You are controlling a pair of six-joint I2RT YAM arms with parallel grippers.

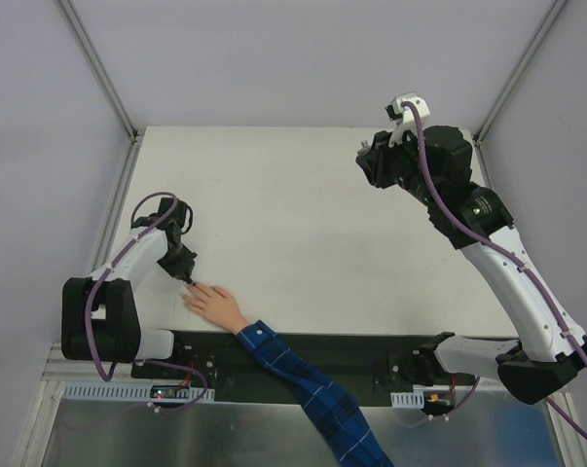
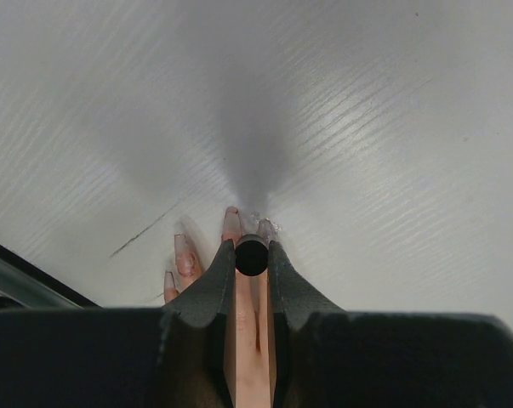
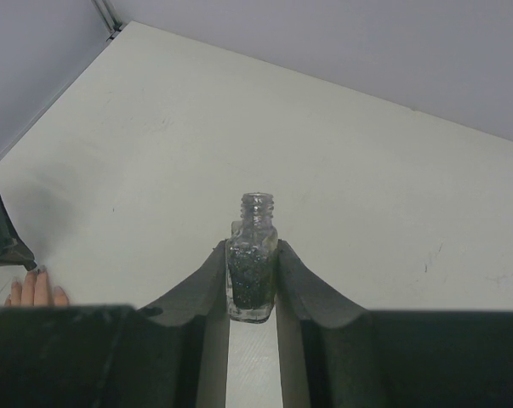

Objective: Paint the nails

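Top external: the hand (image 1: 213, 304) lies flat near the desk's (image 1: 303, 224) near-left corner, fingers spread and pointing toward the left edge. Its blue plaid sleeve (image 1: 308, 384) runs off over the near edge. The left claw (image 1: 185, 279) is tipped down right at the fingertips. The nails themselves are too small to make out from here. The right claw (image 1: 369, 161) is held up over the far-right part of the desk, well apart from the hand. What it carries is hard to tell in this view.

Left wrist: the left claw (image 2: 251, 248) is pinched tight on a small black stub (image 2: 251, 257), seen end-on. Straight beneath it lie the fingers, and the nails (image 2: 231, 221) show just past the claw tips, long and pale. One to the right of the stub has a glittery patch. Two more fingertips fan out to the left. Whether the stub's far end touches a nail I cannot tell.

Right wrist: the right claw (image 3: 253, 248) is clamped on a small glass bottle (image 3: 253, 263), upright, its neck uncapped, dark glittery stuff inside. It is held above the bare desk. At the lower left, four fingertips peek in, with the dark left claw just beside them.
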